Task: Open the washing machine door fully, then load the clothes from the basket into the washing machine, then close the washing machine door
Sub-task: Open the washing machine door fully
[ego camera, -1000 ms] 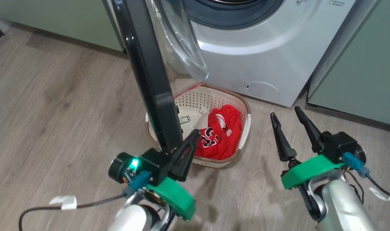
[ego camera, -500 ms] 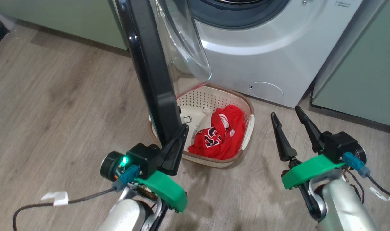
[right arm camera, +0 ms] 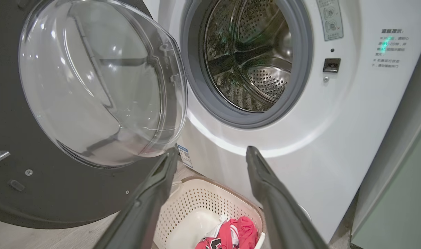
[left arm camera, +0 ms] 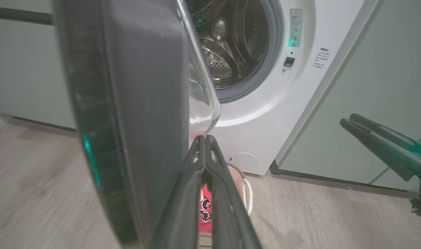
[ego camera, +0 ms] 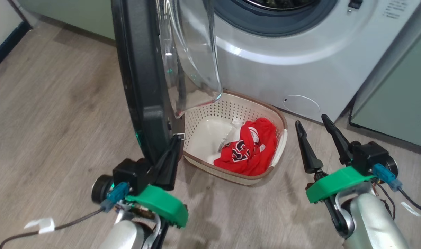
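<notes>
The washing machine (ego camera: 283, 65) stands ahead, its steel drum (right arm camera: 252, 58) exposed. The washing machine door (ego camera: 141, 86) hangs open toward me, its black rim edge-on and its glass bowl (ego camera: 193, 58) over the basket (ego camera: 227, 107). Red clothes (ego camera: 252, 152) lie in the right half of the basket on the floor. My left gripper (ego camera: 177, 137) is shut, its tips against the lower inner edge of the door. In the left wrist view the left gripper (left arm camera: 204, 138) sits just right of the door (left arm camera: 134, 103). My right gripper (ego camera: 311, 120) is open and empty, right of the basket.
Pale green cabinets (ego camera: 397, 90) flank the washer on the right and also at the back left (ego camera: 68, 14). A small round flap (ego camera: 298, 103) sits low on the washer front. Wood floor (ego camera: 58, 103) stretches to the left, with a dark skirting (ego camera: 6, 41) at the far left.
My left gripper has moved left with its shut tips on the door's inner edge, and the door has swung wider. The head camera has shifted. The right gripper has stayed in place.
</notes>
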### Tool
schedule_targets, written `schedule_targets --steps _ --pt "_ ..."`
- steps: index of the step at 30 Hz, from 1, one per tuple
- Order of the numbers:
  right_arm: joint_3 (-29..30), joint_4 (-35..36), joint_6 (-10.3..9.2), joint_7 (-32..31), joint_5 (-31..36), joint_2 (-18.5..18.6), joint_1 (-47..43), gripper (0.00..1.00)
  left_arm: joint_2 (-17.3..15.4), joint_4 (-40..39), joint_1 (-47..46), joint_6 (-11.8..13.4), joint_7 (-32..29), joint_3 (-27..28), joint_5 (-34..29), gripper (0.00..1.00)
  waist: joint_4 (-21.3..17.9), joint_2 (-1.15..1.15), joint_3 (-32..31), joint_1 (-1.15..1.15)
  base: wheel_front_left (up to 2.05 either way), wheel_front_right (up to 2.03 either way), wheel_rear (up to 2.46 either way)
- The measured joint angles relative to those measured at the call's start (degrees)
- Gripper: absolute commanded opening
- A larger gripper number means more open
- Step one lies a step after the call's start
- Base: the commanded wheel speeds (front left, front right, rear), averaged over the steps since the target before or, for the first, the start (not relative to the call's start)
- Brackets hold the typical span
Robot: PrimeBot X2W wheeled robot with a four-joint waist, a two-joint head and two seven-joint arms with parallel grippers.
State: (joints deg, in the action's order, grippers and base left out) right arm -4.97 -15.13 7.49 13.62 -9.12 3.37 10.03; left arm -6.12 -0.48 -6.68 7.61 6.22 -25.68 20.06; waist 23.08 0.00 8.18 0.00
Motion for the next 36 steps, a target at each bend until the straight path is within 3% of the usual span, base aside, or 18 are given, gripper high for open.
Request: schedule_targets --steps 13,24,36 --pt "0.1 0.0 0.0 -0.4 0.1 0.0 -0.1 1.0 -2.8 0.0 3.6 2.3 1.5 5.4 2.3 0.0 3.0 0.0 -1.3 0.0 0.0 0.0 0.0" --pt "-0.2 0.5 0.0 -1.1 0.2 0.0 -0.1 1.0 -4.4 5.6 2.4 3.0 4.8 12.5 6.0 0.0 2.4 0.0 -0.6 0.0 0.0 0.0 0.0" --pt "0.5 2.2 0.0 -2.6 1.7 0.0 0.1 1.0 -5.3 17.1 -5.9 1.2 8.0 22.2 10.3 0.0 0.8 0.0 2.7 0.0 0.0 0.0 0.0"
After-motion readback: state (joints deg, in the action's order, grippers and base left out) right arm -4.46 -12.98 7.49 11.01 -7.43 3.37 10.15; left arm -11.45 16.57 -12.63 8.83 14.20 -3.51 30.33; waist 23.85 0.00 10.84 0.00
